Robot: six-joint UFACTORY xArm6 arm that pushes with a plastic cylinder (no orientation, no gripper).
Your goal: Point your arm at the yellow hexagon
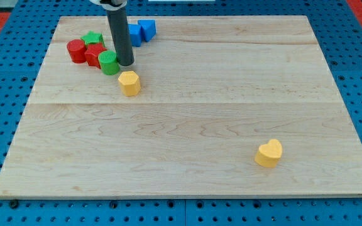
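Hexagon sits just beside my tip, at its 6 o'clock; pointing nearly done. Rod end bare, gripping nothing.

My tip stands on the board near the view's top left, just above the hexagon and just right of the cylinder. Left of that cylinder a cluster of three more blocks lies, and two blocks lie toward the view's top behind the rod. The heart lies well apart, toward the view's bottom right.
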